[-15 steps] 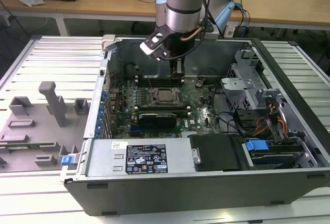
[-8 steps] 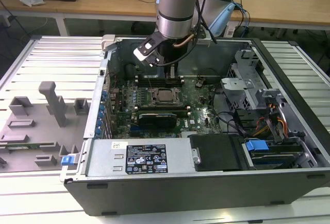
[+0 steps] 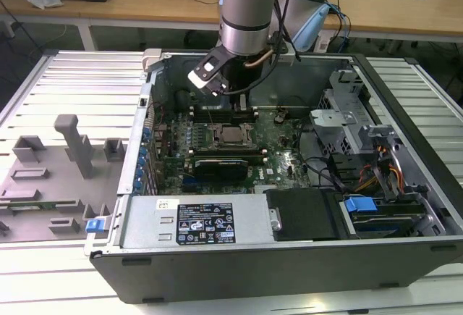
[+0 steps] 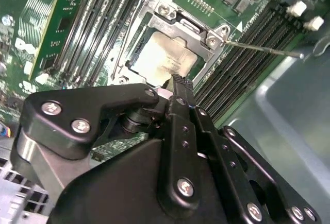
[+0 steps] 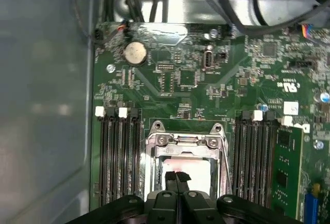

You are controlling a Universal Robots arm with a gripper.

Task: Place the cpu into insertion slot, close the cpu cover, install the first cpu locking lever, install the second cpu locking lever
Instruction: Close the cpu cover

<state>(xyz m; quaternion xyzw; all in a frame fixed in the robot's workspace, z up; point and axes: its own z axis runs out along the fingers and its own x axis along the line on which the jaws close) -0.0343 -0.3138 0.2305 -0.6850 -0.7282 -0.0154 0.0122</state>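
Black 2-finger gripper [image 5: 176, 178]: fingers pressed together, nothing between them, tips held clear above the small square silvery-beige cpu [image 4: 157, 54]. The cpu sits in the dark metal-rimmed insertion slot [image 3: 233, 135] on the green motherboard [image 5: 206, 80]. Thin grey metal cpu cover [image 5: 183, 141] lies flat around it. 1 thin metal lever rod [image 4: 263, 49] sticks out from the cover's corner.

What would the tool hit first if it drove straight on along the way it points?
Likely the cpu, seated in the cpu cover window straight ahead of the tool; the gap between them is unclear.
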